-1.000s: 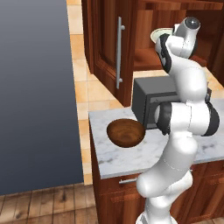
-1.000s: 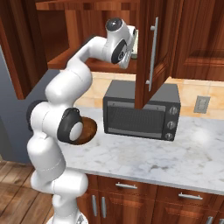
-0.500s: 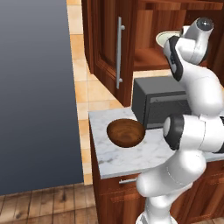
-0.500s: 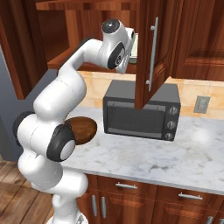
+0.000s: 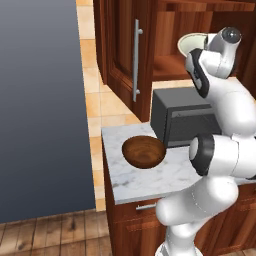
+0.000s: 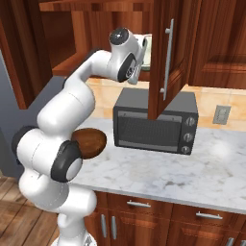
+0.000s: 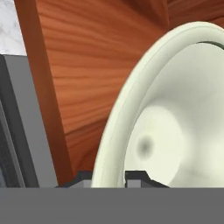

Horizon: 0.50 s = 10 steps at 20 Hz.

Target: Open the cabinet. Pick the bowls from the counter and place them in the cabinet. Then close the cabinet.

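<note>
The pale cream-green bowl fills the hand view, tilted on edge. My gripper is shut on its rim, one dark fingertip on each side. The bowl is held inside the open cabinet, just above its shelf. From the right it peeks out behind the open right door. The dark brown bowl rests on the marble counter, left of the microwave, and is partly hidden by my arm.
A dark grey microwave stands on the counter under the cabinet. Both doors hang open with silver bar handles. A tall dark grey fridge side bounds the left. A wall outlet is at the right.
My hand has drawn the cream bowl a little lower and back toward the cabinet's front, and my elbow has swung outward and lower. The brown bowl and the doors have not moved.
</note>
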Motion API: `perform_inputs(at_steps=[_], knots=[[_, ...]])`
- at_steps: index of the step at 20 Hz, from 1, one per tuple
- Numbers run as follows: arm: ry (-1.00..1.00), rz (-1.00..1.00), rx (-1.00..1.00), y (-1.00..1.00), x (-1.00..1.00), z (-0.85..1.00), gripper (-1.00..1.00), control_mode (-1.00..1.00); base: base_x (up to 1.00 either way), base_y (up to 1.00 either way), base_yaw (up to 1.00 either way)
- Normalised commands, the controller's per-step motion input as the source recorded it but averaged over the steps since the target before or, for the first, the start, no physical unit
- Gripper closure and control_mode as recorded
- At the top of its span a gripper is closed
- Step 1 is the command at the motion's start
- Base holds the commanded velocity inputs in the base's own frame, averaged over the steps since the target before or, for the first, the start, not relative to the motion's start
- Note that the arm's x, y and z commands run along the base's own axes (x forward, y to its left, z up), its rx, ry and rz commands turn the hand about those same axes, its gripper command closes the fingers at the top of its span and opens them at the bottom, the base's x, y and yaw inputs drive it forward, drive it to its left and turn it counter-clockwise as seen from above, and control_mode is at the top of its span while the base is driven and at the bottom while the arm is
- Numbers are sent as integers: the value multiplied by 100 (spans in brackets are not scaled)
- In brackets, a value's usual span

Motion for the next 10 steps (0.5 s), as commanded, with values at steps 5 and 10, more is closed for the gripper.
perform_inputs(at_steps=[5, 10], knots=[[10, 1, 0, -11, 60, -1, 100, -100, 0, 0, 0], [8, 3, 2, -20, 60, -1, 100, -100, 0, 0, 0]])
